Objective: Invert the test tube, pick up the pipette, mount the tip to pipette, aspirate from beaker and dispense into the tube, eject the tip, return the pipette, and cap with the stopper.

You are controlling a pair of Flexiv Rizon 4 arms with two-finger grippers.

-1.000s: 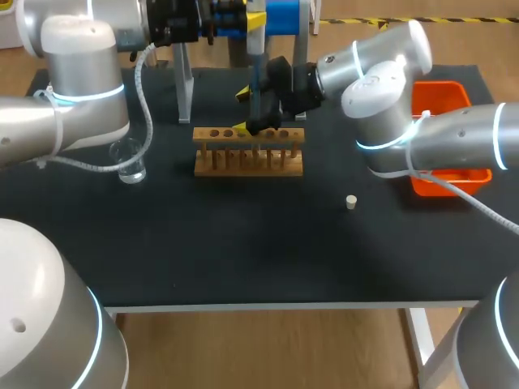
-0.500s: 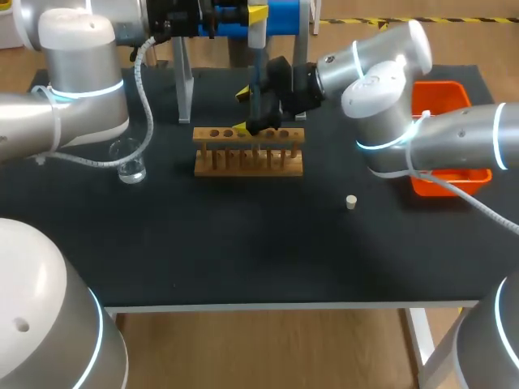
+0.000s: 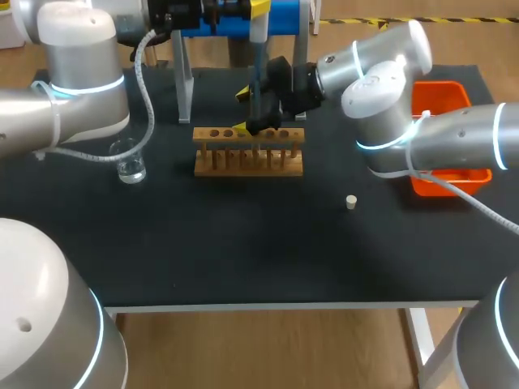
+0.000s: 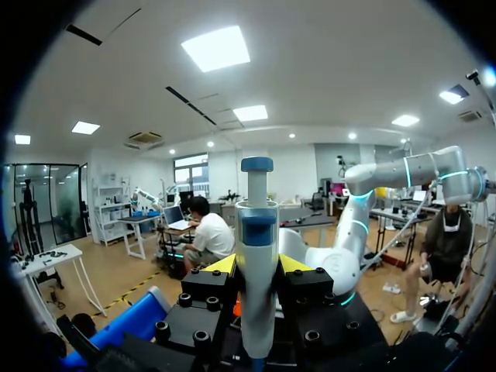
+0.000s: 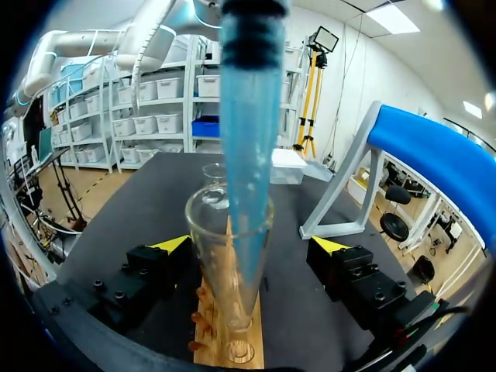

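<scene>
My left gripper (image 4: 256, 267) is shut on the white and blue pipette (image 4: 256, 256), held upright high over the table's back. Its long blue tip (image 5: 244, 155) reaches down into the mouth of the glass test tube (image 5: 225, 263), which stands in the wooden rack (image 3: 248, 152). My right gripper (image 5: 252, 244) is open at the rack, one yellow-tipped finger on each side of the tube and both clear of the glass. In the head view the right gripper (image 3: 261, 109) hides most of the tube. The glass beaker (image 3: 130, 160) stands left of the rack. The small pale stopper (image 3: 350, 202) lies to its right.
A metal pipette stand (image 3: 185, 89) with a blue top bar (image 3: 285, 16) rises behind the rack. An orange bin (image 3: 444, 97) sits at the table's right edge, partly behind my right arm. Bare black tabletop (image 3: 243, 243) stretches in front of the rack.
My left arm has risen a little with the pipette, uncovering more of the beaker. The right gripper and the tube have stayed in place.
</scene>
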